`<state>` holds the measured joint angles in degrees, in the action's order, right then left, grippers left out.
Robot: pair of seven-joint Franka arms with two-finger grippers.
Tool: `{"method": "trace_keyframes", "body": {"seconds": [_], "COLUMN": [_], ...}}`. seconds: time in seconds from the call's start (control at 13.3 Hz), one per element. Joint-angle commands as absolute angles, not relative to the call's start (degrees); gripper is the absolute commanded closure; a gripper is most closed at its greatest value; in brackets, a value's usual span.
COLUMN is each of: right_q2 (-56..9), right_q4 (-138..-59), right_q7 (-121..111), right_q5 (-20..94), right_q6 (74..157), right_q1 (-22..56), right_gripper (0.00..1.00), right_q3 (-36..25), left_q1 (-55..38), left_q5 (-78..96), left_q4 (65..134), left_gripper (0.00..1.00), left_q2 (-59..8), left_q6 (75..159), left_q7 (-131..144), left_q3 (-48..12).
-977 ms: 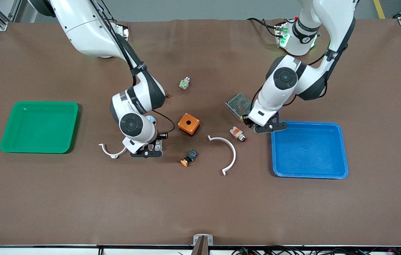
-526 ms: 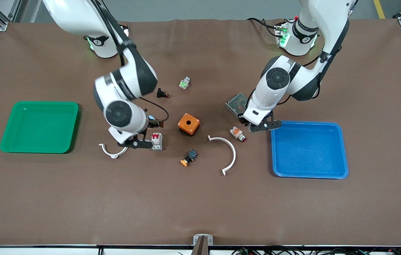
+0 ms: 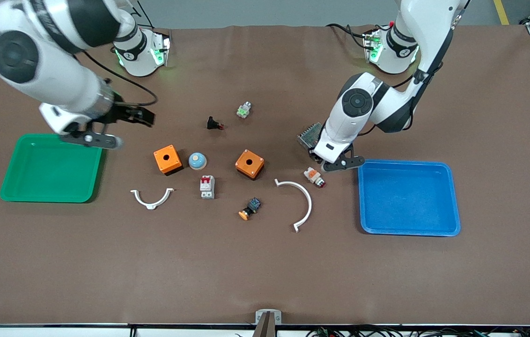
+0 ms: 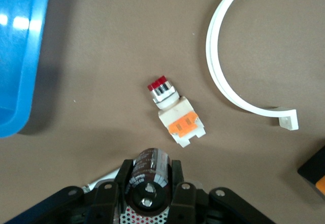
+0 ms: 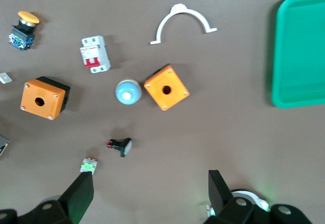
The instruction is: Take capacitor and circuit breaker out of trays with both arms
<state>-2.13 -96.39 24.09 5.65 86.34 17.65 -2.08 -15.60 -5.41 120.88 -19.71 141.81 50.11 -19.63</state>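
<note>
Since half a second ago the right gripper (image 3: pixel 88 137) has been lifted away from the breaker (image 3: pixel 207 186) and swung toward the right arm's end of the table, where it now hangs over the rim of the green tray (image 3: pixel 10 165) with its fingers (image 5: pixel 76 198) spread wide and nothing between them. The left gripper (image 3: pixel 337 164) has been shifted only slightly and is held low beside the blue tray (image 3: pixel 408 228), its fingers (image 4: pixel 119 176) pressed against the capacitor (image 4: pixel 150 170), which is pinched between them above the tabletop.

Close to the left gripper, toward the front camera, the orange-and-white cylinder (image 3: pixel 314 176) with its red tip is seen, and just past it the large white arc (image 3: pixel 298 202). A perforated metal module (image 3: pixel 310 133) is partly covered by the left arm.

Well apart from the right gripper, the breaker is left lying on the table, between the small white arc (image 3: pixel 151 198) and the orange box (image 3: pixel 249 164) with a hole. A second orange box (image 3: pixel 167 159) and a blue dome (image 3: pixel 197 160) are set side by side, nearer to the right gripper than the breaker is.
</note>
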Motion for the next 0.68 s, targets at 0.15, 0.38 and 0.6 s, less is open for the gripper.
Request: {"method": "trace_keyframes", "body": {"seconds": [0.15, 0.38, 0.6], "right_q2": [3.77, 3.87, 3.43], "right_q4": [-98.44, -98.0, -95.55], "right_q7": [13.83, 6.17, 5.71], "right_q5": [5.01, 3.96, 0.8], "right_q6": [85.6, 86.31, 87.63], "right_q1": [8.11, 2.22, 1.14], "right_gripper": [0.0, 0.0, 0.0], "right_q3": [-1.49, -1.49, -1.58], "left_q1": [-19.5, -21.44, -22.68], "left_q5": [-7.73, -11.58, -14.76], "left_q4": [115.85, 112.34, 109.7], "left_gripper": [1.0, 1.0, 0.98], "left_q2": [-24.07, -28.46, -32.07], "left_q6": [142.21, 142.21, 142.12], "left_q7": [58.6, 65.54, 71.62], "left_q3": [-19.6, -19.51, -19.6]}}
